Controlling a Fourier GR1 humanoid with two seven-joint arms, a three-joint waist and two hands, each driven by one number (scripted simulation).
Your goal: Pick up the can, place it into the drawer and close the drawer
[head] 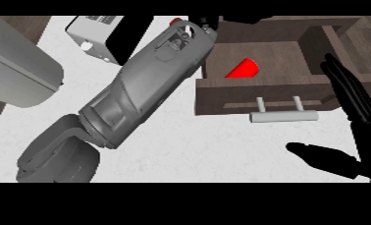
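Black fingers of the right hand (346, 96) stand straight and spread at the right edge of the view, holding nothing, with the thumb lying lower and nearer, apart from them. Just left of that hand is the drawer (217, 96), a dark wooden box pulled open, and its pale bar handle (284, 116) juts from the near front panel on two short posts. Inside the drawer a red can (243, 70) shows (only a curved red part of it can be seen), resting on the drawer floor toward the left side. Left of the drawer the grey left forearm (138, 91) runs diagonally from the near left corner toward the drawer's far left corner. The left hand (206, 22) is mostly hidden beyond the wrist, so its fingers cannot be judged. A white and black appliance (109, 37) sits far left on the white counter (203, 145).
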